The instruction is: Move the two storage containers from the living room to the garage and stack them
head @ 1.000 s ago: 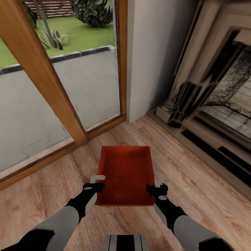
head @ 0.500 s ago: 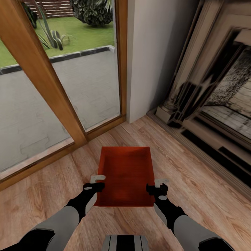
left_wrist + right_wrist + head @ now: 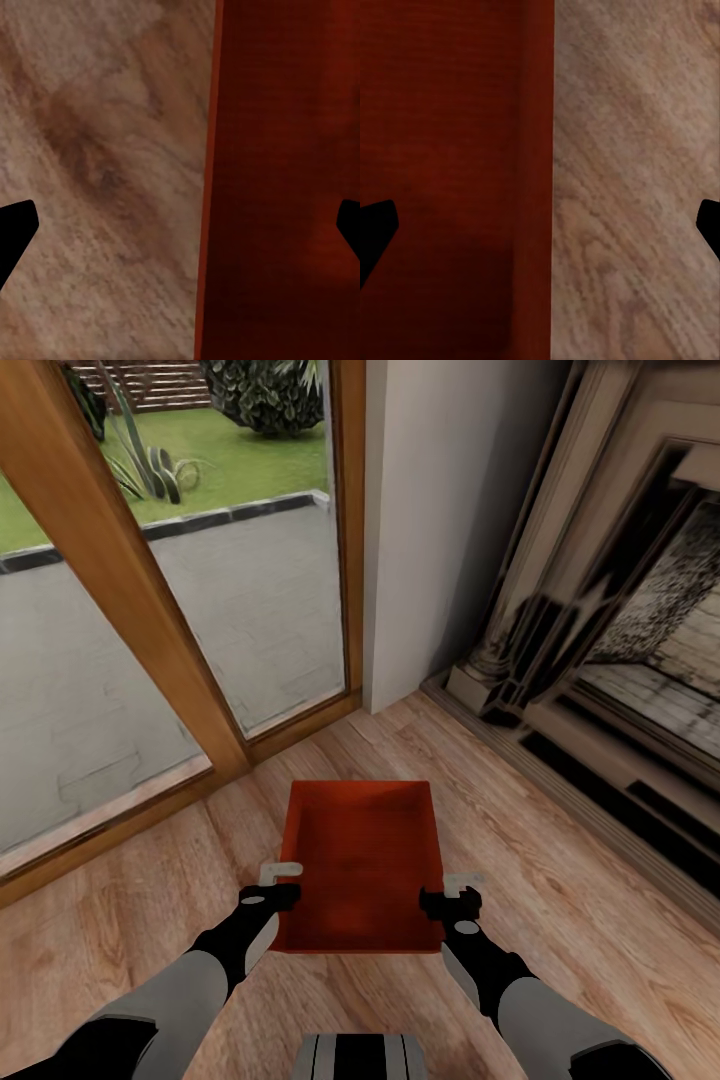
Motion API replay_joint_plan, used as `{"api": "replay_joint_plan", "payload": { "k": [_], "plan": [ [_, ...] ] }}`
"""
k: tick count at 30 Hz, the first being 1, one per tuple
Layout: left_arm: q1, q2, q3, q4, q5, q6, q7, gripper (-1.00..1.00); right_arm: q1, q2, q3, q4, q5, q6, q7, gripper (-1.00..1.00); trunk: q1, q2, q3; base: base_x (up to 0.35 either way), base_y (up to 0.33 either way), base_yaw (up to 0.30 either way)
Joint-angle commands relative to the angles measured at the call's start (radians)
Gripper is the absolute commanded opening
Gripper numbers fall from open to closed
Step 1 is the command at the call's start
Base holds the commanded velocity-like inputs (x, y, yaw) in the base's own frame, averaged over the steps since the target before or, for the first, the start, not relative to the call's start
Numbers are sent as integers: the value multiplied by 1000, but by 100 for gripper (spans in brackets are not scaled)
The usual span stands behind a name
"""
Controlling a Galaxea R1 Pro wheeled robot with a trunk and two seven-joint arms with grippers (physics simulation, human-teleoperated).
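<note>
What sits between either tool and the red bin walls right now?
Nothing visible. The left tool straddles the storage container's left wall with fingers wide, and the right tool straddles its right wall the same way. In both wrist views only the wall edge, wood floor and the bin's red interior lie between the fingertips.

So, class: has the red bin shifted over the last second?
No. The red bin keeps its place against the wooden door frame and the floorboards, with each gripper straddling a side wall.
</note>
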Motion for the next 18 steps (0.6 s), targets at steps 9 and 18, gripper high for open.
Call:
{"api": "replay_joint_plan", "payload": {
  "k": [9, 18],
  "plan": [
    [0, 0, -5, -2, 4, 6, 6, 100, -1, 0, 7, 1, -6, -3, -6, 100, 27, -49, -23, 0, 0, 0],
    [0, 0, -5, -2, 4, 6, 6, 100, -1, -1, 7, 1, -6, -3, -6, 100, 27, -49, -23, 0, 0, 0]
  ]
}}
